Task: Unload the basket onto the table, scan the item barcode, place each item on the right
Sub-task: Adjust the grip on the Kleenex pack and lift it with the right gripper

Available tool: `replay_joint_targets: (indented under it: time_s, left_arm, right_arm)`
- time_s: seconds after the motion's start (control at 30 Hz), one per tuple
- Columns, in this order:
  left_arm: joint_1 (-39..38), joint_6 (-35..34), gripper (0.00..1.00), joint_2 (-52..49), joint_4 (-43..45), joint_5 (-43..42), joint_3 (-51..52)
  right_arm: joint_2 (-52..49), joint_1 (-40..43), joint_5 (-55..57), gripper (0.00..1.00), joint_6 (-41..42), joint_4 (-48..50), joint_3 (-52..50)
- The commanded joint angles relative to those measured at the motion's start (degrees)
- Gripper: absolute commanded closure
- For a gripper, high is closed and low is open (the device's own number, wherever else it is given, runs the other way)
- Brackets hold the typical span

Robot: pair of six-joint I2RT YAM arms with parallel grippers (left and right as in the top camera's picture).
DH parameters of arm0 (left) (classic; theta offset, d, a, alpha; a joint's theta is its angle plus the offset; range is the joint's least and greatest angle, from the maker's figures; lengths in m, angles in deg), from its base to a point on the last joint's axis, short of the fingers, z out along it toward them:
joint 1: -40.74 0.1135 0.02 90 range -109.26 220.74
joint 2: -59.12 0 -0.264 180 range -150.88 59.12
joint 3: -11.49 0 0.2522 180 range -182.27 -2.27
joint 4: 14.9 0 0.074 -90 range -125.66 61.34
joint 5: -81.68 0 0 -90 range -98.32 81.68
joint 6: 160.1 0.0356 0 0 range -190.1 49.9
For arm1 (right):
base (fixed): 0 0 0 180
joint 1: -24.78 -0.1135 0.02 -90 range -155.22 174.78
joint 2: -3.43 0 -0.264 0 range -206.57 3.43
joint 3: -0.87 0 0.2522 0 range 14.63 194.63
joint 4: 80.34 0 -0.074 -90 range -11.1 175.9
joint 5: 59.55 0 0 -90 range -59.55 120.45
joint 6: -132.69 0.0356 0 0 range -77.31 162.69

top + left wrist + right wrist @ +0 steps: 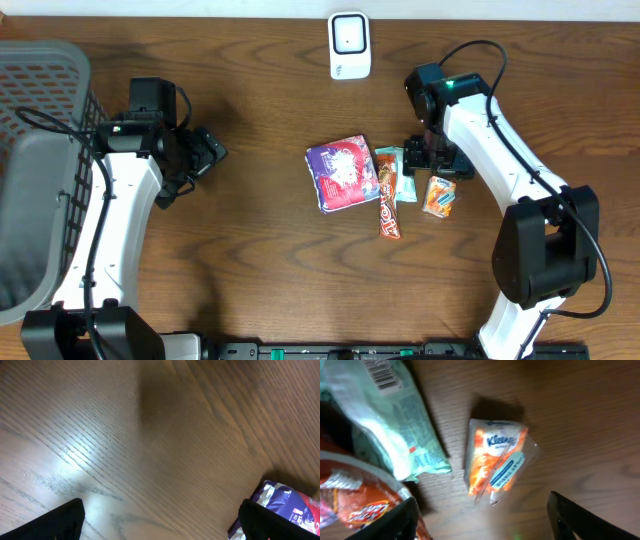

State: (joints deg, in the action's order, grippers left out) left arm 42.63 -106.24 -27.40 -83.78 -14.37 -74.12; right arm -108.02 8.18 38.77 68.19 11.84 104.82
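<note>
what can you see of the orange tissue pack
The tissue pack is a small pocket pack in glossy plastic film, printed orange and white, with a blue brand name near one end and a blue label strip running diagonally across it. It looks sealed and slightly crinkled. It lies flat on the wooden table, printed side up, beside the mint-green packet, with a narrow gap between them. Only the table appears to touch it.

Dark brown wood-grain table (250, 270) fills the overhead view. Pale strip (200, 8) along the top edge, wall or floor unclear. Grey mesh basket (40, 80) at left. Soft glare (82, 455) on wood, left wrist view.
</note>
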Motion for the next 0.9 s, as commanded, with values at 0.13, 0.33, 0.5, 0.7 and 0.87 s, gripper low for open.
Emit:
replay_joint_targets:
  time_s: [0.13,0.33,0.5,0.7,0.87]
  left_arm:
    - [0.3,0.3,0.02,0.2,-0.1,0.6,0.0]
    - [0.3,0.3,0.02,0.2,-0.1,0.6,0.0]
    - [0.3,0.3,0.02,0.2,-0.1,0.6,0.0]
    - [0.3,0.3,0.02,0.2,-0.1,0.6,0.0]
    - [0.3,0.3,0.02,0.2,-0.1,0.6,0.0]
  right_arm:
    - [1.3,-0.3,3.5,0.35,0.2,0.0,-0.6]
    - [1.3,-0.4,3.2,0.42,0.6,4.7,-7.4]
    - [1.3,-0.4,3.2,0.47,0.6,11.2,-12.8]
    - [1.3,-0.3,4.8,0.61,0.6,17.8,-18.0]
    - [1.3,-0.3,3.2,0.96,0.6,19.0,-19.0]
